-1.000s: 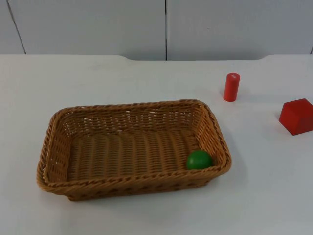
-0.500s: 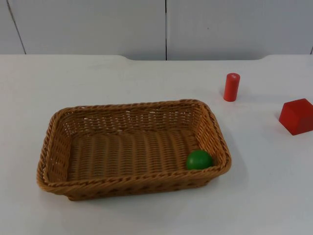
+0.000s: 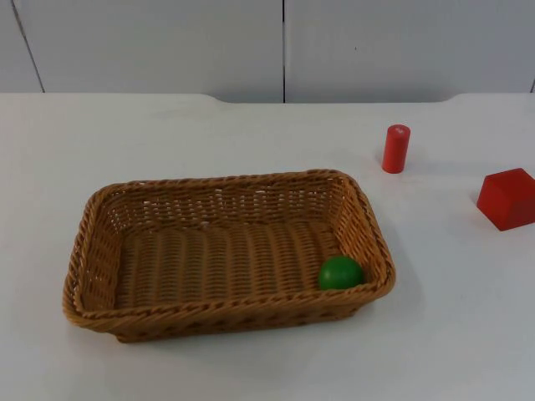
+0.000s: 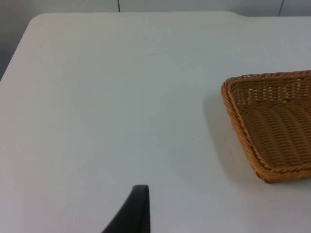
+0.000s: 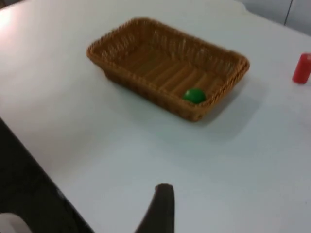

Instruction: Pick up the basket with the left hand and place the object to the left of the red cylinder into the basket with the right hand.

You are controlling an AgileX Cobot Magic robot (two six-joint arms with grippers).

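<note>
Left gripper (image 4: 138, 213): one black fingertip shows over bare white table, well apart from the basket; whether it stands open or closed cannot be told.
Right gripper (image 5: 163, 211): one black fingertip shows above the table near its edge, well apart from the basket; open or closed cannot be told.
Basket (image 3: 100, 242): woven brown, rectangular, resting flat on the table in the lower left and centre of the top view; no gripper touches it. Its left end appears in the left wrist view (image 4: 243, 116), and the whole basket in the right wrist view (image 5: 141, 29).
Green ball (image 3: 340, 273): inside the basket, in its lower right corner in the top view, touching the woven wall; also seen in the right wrist view (image 5: 194, 95).
Red cylinder (image 3: 395, 149): upright on the table, upper right of the top view, apart from the basket; partly seen in the right wrist view (image 5: 302, 68).
Red cube (image 3: 507, 199): on the table at the right edge of the top view, below and right of the cylinder.
Table (image 3: 251, 134): white, ending at a grey partition wall (image 3: 167, 50).
</note>
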